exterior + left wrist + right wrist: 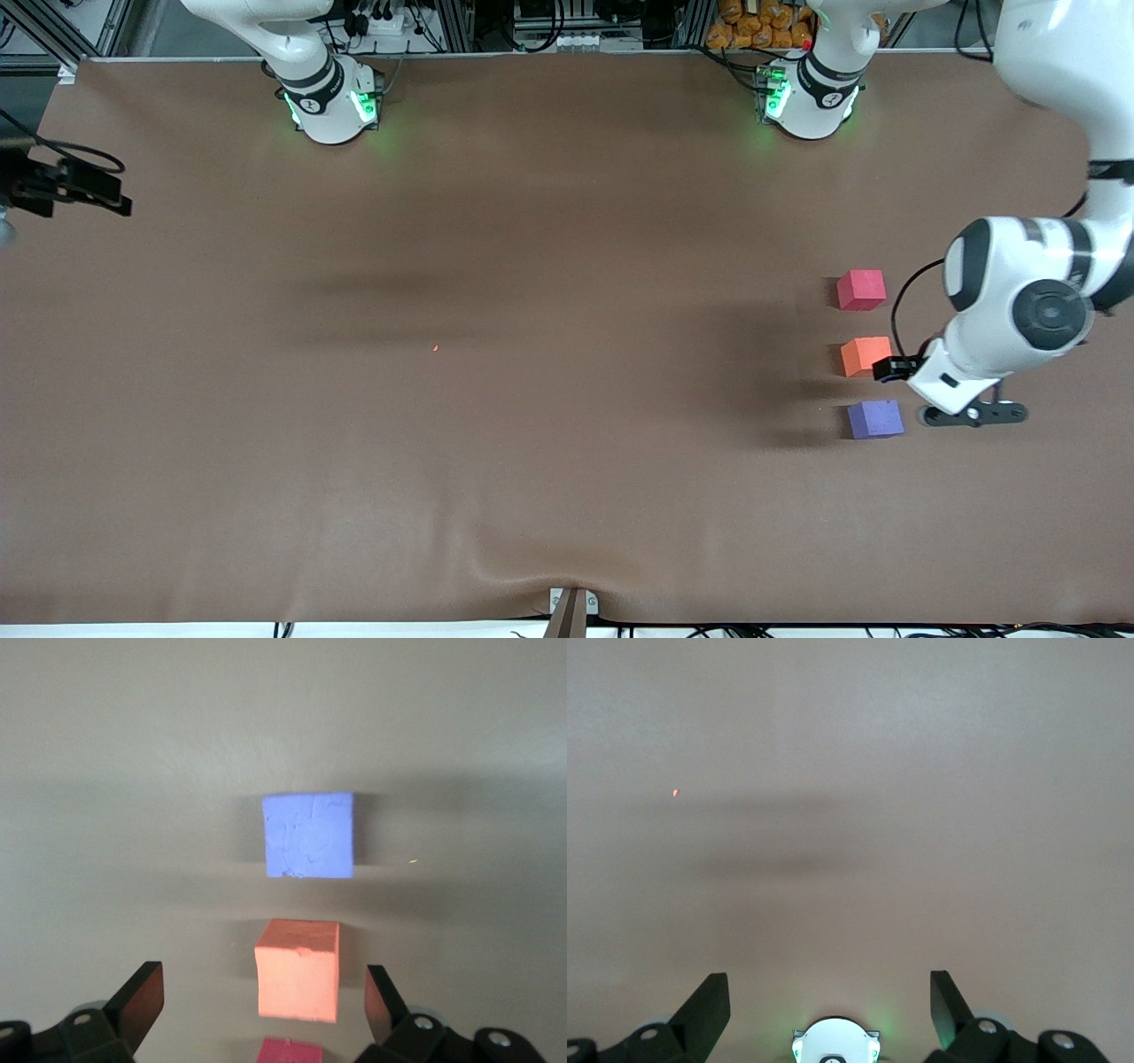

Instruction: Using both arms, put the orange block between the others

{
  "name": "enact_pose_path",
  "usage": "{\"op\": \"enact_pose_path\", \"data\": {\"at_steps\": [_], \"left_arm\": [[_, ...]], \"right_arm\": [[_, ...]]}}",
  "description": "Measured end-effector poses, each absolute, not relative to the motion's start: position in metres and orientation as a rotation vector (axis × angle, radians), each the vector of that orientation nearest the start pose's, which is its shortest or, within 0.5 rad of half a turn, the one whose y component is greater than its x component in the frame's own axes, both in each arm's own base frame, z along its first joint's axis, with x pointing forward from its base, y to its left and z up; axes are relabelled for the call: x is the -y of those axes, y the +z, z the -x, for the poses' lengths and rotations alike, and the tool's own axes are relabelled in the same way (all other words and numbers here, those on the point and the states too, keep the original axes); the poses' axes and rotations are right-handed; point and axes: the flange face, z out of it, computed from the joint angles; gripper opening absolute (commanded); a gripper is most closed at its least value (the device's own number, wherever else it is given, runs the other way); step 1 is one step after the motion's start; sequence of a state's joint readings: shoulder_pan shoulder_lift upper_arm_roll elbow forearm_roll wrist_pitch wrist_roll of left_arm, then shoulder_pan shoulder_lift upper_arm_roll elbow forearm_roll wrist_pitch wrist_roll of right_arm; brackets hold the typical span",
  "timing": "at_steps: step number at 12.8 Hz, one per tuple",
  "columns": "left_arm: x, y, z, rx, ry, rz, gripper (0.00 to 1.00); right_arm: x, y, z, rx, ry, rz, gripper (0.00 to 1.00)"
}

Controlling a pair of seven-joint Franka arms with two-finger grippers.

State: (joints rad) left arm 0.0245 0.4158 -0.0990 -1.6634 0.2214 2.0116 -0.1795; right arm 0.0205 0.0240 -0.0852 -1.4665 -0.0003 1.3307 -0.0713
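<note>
Three cubes stand in a row toward the left arm's end of the table. The orange block [866, 356] rests on the table between the pinkish-red cube [860, 290] and the purple-blue cube [875, 419], with small gaps on both sides. The purple-blue one is nearest the front camera. My left gripper [263, 981] hangs open well above the orange block [298, 970], its fingers wide apart on either side and touching nothing. My right gripper [830, 992] is open and empty, high over its own green-lit base [834, 1041]; it shows at the edge of the front view.
A tiny orange speck [436, 347] lies mid-table. My black right gripper with its cables [66, 184] juts in at the right arm's end. The two arm bases [332, 106] [811, 102] stand along the farthest edge of the table. A clamp [571, 607] sits at the nearest edge.
</note>
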Motion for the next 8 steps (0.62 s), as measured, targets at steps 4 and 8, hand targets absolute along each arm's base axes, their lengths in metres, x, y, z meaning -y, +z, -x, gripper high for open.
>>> {"op": "enact_pose_path", "data": {"at_steps": [4,8], "left_arm": [[0.057,0.454,-0.672,0.014,0.047,2.978,1.00],[0.041,0.506,-0.659,0.120,0.072,3.059,1.00]], "right_arm": [[0.032,0.642,-0.535,0.017,0.249,3.124,1.00],[0.030,0.630,-0.542,0.024,0.255,3.124,1.00]]}}
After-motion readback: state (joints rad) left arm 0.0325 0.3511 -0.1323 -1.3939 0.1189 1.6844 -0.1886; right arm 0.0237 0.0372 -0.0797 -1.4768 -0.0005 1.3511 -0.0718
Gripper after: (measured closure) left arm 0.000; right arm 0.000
